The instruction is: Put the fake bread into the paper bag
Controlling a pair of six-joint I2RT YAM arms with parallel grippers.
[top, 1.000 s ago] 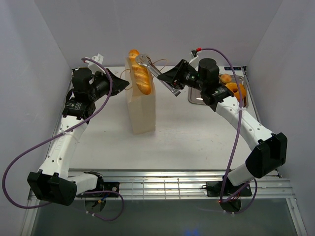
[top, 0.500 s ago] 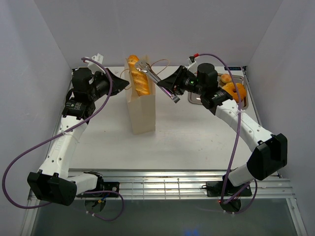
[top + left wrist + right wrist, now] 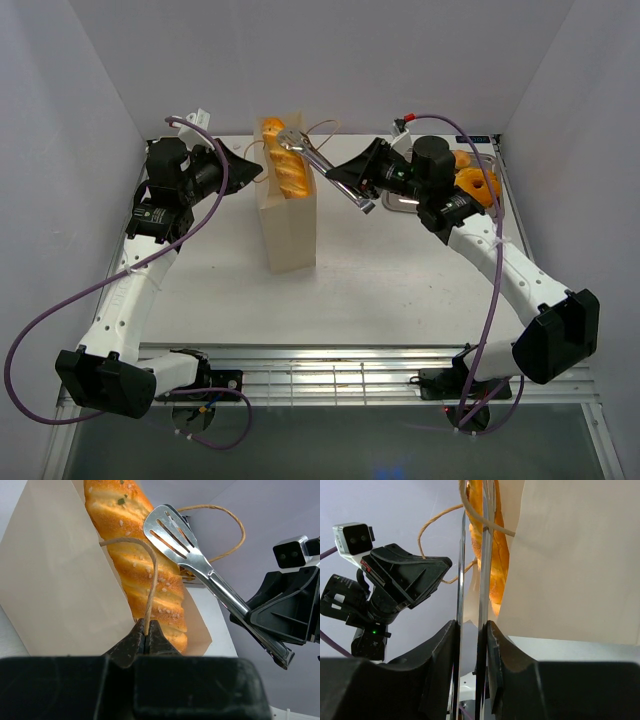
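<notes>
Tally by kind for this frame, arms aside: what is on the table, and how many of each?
Fake bread: 3 (long loaf in the bag, two more pieces on the tray, partly hidden)
Paper bag: 1
Metal tongs: 1
Steel tray: 1
Total: 6

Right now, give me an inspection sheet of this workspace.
Surface: white table, metal slats at its near edge.
Job's things: paper bag upright; long loaf poking from its top; other pastries on the steel tray, far right.
Clutter: nothing seen.
End effectors: left end effector shut on the bag's cord handle; right end effector shut on metal tongs, whose head lies against the loaf.
Cables: purple cables loop along both arms.
Surroundings: plain pale walls on three sides.
</notes>
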